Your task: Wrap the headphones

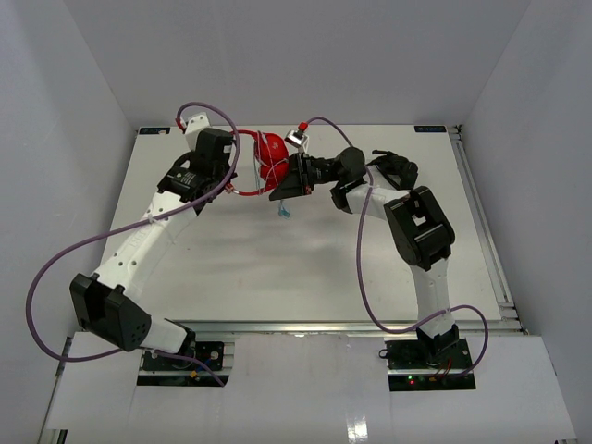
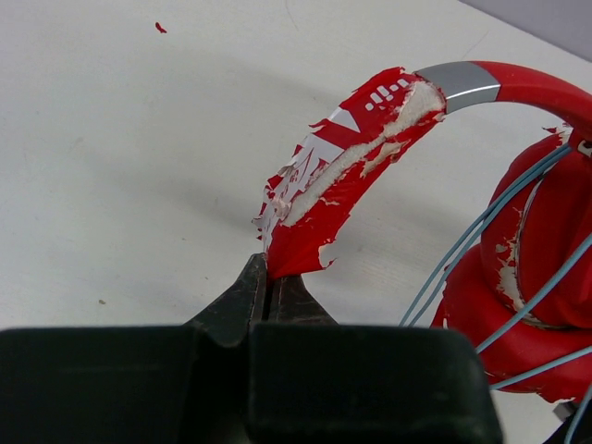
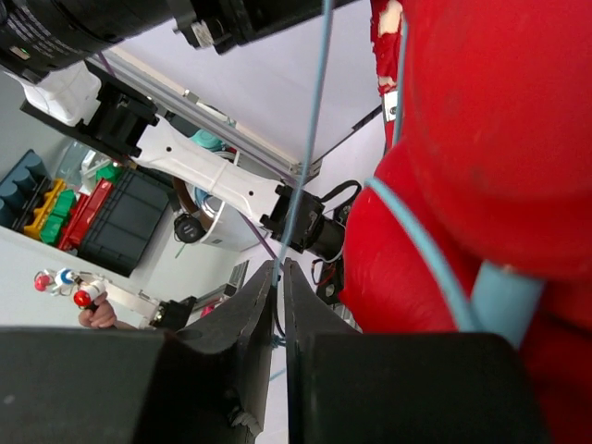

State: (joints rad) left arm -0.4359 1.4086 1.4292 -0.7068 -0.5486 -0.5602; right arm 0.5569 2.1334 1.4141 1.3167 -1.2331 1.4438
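Two grips — left pincer point(image 2: 268, 275) clamped on headphones point(image 2: 351, 171) band middle, right pincer point(image 3: 278, 268) pinching cable point(image 3: 310, 129), near table point(image 1: 277, 268) far edge.

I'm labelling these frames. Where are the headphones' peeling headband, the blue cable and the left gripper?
peeling headband point(image 2: 342, 171): left wrist view, on its flaking red padding.
blue cable point(image 3: 308, 139): right wrist view, on the taut strand crossing the background.
left gripper point(image 2: 268, 282): left wrist view, midway between its tips.

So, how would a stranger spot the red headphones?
Look at the far middle of the white table. The bright red over-ear headphones are there, wound with thin pale blue cable. Unlike the black item to their right, they have a peeling red headband.
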